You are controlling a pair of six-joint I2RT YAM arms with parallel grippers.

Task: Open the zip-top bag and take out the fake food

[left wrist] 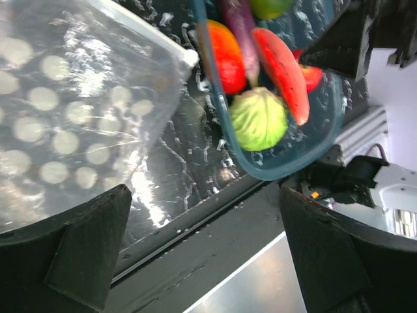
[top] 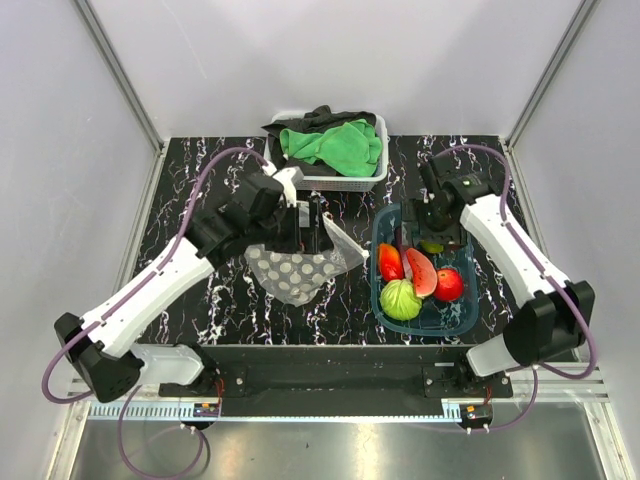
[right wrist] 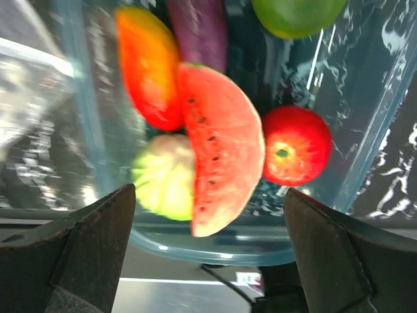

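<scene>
Zip-top bag (top: pixel 295 268) lies on the black marbled table (top: pixel 200 180), left of centre. Its dotted clear plastic is crumpled and one corner points right toward the teal tub (top: pixel 455 318). The left gripper (top: pixel 312 228) hangs over the bag's far edge with its jaws spread wide and nothing between them. In the left wrist view the bag sits by the left finger, and I cannot tell whether the fingers (left wrist: pixel 85 248) touch it. The fake food (top: pixel 415 275) is in the tub, just right of the bag. A watermelon slice (right wrist: pixel 221 150) leans across a green leafy ball (right wrist: pixel 163 176), with a red round fruit (right wrist: pixel 296 145) to its right. An orange-red piece (right wrist: pixel 150 65), a purple piece (right wrist: pixel 199 29) and a green fruit (right wrist: pixel 296 13) lie toward the far end. The right gripper (top: pixel 437 228) hovers over the tub's far end, jaws likewise spread wide and holding nothing. At the table's far edge a white basket (top: pixel 335 182) holds a green cloth (top: pixel 335 145) and a black cloth (top: pixel 320 118).
</scene>
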